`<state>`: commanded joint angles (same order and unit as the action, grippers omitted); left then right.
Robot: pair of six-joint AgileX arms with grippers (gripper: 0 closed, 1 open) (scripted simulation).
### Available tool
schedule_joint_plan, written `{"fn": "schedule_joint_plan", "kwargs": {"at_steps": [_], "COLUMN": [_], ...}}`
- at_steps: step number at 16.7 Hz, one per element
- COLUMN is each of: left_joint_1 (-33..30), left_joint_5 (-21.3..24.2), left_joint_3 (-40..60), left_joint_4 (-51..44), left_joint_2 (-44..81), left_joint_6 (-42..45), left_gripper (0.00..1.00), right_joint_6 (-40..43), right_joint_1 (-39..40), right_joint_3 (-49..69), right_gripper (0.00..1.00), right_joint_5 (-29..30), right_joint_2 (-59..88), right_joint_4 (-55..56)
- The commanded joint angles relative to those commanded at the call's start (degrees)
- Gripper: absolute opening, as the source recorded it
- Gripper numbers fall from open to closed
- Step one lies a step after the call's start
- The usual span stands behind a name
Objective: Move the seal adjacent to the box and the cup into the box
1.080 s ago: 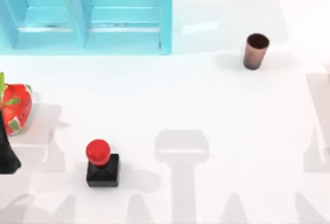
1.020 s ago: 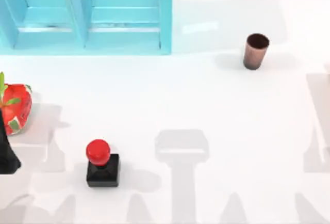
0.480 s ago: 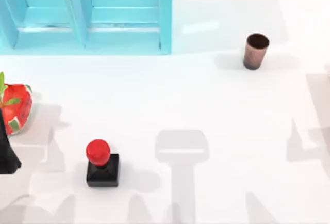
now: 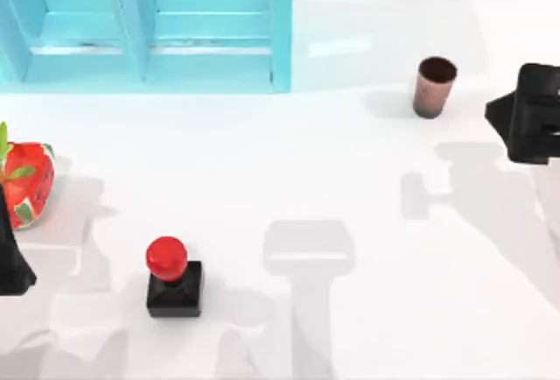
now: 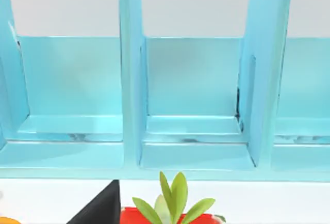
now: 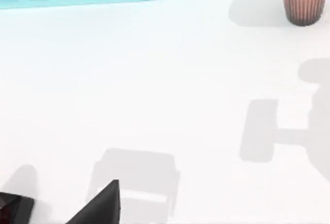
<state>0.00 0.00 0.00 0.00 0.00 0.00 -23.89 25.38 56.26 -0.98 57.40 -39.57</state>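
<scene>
A glossy white counter (image 4: 289,161) carries everything, with a turquoise box (image 4: 157,30) of open compartments along its far left edge. At the left rim stands a red strawberry-like toy with green leaves (image 4: 26,179). Just near of it is the dark tip of the left gripper (image 4: 10,262), parked; whether its jaws are wide or narrow I cannot tell. Right of that, on the near side and well apart from the box, the seal (image 4: 173,277) stands upright, red knob over black block, untouched. Further right on the far side, the coppery cup (image 4: 433,87) stands upright well right of the box. At the right edge the right gripper (image 4: 529,116) hangs near the cup and apart from it; its jaw state cannot be told either.

Neither thing is yet in place, so this looks like the reach toward the cup. The next move calls for the right jaws to straddle the cup, close, lift and carry it left into a compartment.
</scene>
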Motion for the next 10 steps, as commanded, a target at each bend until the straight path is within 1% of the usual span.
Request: {"fn": "schedule_joint_plan", "kwargs": {"at_steps": [6,10], "left_joint_1": [0.0,0.0], "left_joint_5": [0.0,0.0], "left_joint_3": [0.0,0.0], "left_joint_4": [0.0,0.0], "left_joint_2": [0.0,0.0], "left_joint_6": [0.0,0.0], "left_gripper": [1.00,1.00], "right_joint_6": [-12.9,-21.2], "right_joint_1": [13.9,22.1], "right_joint_3": [34.3,58.4], "right_gripper": [1.00,1.00], "right_joint_5": [2.6,5.0], "right_joint_2": [38.0,61.2], "right_joint_4": [-25.8,-41.0]}}
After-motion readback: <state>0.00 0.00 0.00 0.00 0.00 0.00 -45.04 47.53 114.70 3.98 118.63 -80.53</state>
